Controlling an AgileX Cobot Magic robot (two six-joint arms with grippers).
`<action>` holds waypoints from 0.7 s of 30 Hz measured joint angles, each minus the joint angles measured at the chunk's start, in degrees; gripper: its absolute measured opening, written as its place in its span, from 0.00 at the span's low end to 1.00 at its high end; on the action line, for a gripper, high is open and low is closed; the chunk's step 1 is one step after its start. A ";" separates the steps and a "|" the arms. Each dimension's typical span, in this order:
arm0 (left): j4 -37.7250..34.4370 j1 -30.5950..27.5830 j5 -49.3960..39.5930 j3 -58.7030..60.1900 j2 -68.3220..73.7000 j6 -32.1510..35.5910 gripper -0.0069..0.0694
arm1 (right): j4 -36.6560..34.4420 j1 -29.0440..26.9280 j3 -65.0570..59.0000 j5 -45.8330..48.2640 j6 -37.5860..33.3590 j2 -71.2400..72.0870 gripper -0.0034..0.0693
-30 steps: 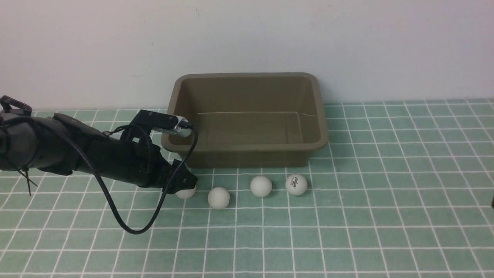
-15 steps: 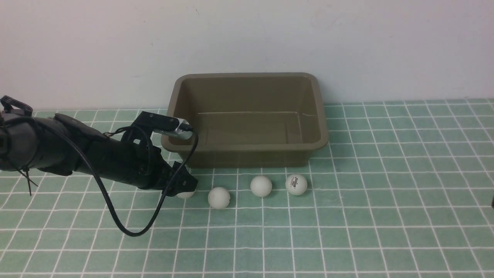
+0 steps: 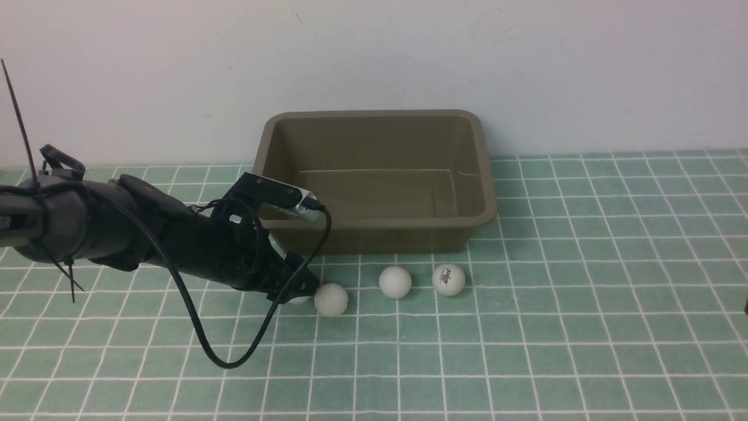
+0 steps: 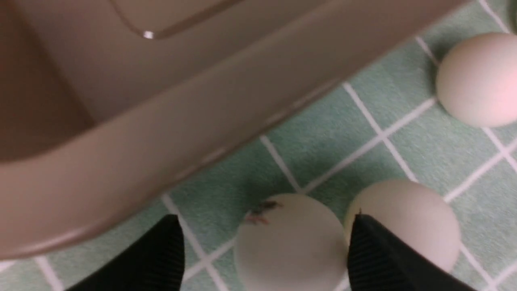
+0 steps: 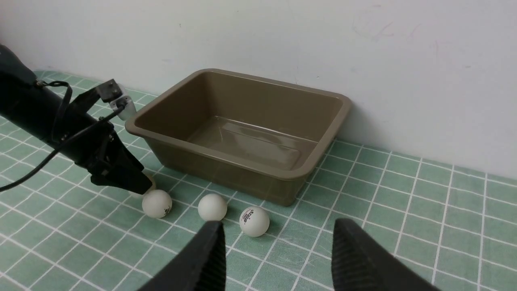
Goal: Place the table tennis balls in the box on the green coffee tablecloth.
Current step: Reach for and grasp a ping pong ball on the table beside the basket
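One table tennis ball (image 4: pixel 291 246) on the tablecloth (image 4: pixel 335 129) is straddled by the wide-open left gripper (image 4: pixel 264 220); the right gripper (image 5: pixel 278 242) is seen open

The box (image 3: pixel 374 237), upper middle of the frame, is a plain olive-brown. The tablecloth (image 3: pixel 584 327) across the lower half is teal-green, ruled by thin white lines into small squares. The table tennis balls (image 3: pixel 395 282) are matte white. The rightmost ball (image 3: pixel 449 279) bears a dark and red print. The left claw (image 3: pixel 299 292), its cable (image 3: pixel 198 342) and the right claw (image 5: pixel 278 258) are black. The wall (image 3: pixel 374 52) is plain off-white.
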State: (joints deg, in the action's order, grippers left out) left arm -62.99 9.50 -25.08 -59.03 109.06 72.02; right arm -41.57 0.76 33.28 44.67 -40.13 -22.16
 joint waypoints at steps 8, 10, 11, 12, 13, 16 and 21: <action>0.06 0.07 1.27 0.00 0.00 -0.17 0.73 | 0.00 0.00 0.00 -0.05 0.00 0.00 0.51; 0.57 0.07 1.27 0.00 0.00 -0.17 0.73 | 0.00 0.00 0.00 -0.05 0.00 0.00 0.51; 0.88 0.07 1.27 0.00 0.00 -0.17 0.72 | 0.00 0.00 0.00 -0.05 0.00 0.00 0.51; 1.03 0.07 1.41 0.00 0.00 -0.17 0.71 | 0.00 0.00 0.00 -0.05 0.00 0.00 0.51; 1.05 0.07 1.48 0.00 0.00 -0.17 0.69 | 0.00 0.00 0.00 -0.05 0.00 0.00 0.51; 1.19 0.07 1.86 0.00 0.00 -0.17 0.66 | 0.00 0.00 0.00 -0.05 0.00 0.00 0.51; 1.25 0.07 3.16 0.00 0.31 -0.17 0.57 | 0.00 0.00 0.00 -0.05 0.00 0.00 0.51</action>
State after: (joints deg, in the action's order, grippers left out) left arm -61.74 9.57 -21.92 -59.03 109.37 71.85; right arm -41.57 0.76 33.28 44.63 -40.13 -22.16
